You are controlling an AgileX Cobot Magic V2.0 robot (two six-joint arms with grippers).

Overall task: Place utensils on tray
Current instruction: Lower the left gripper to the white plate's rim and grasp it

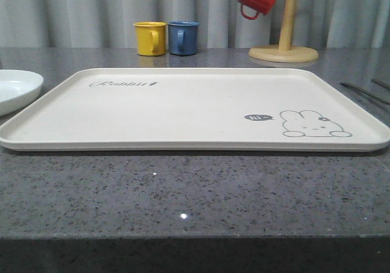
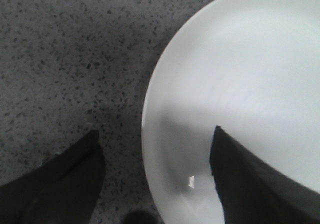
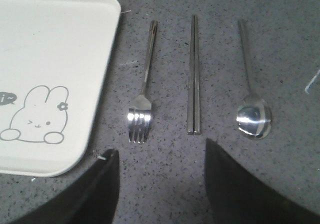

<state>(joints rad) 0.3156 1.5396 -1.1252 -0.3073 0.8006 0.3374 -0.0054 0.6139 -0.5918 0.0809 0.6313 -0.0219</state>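
Basically nothing's done yet: the tray (image 1: 183, 111) sits bare, while fork (image 3: 142, 94), chopsticks (image 3: 194, 79) and spoon (image 3: 252, 104) lie beside it on the counter. Right gripper (image 3: 160, 184) hovers spread over them, and the left gripper (image 2: 155, 179) is spread too (moving above the white plate (image 2: 240, 84)).

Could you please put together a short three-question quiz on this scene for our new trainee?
1. True or false: the fork already lies on the tray.
2. Which utensil lies between the other two on the counter? A) spoon B) chopsticks C) fork
3. What is the left claw moving over?

Key
1. False: it lies on the counter beside the tray.
2. B.
3. The edge of the white plate, with its jaws apart, one finger over the counter and one over the plate.
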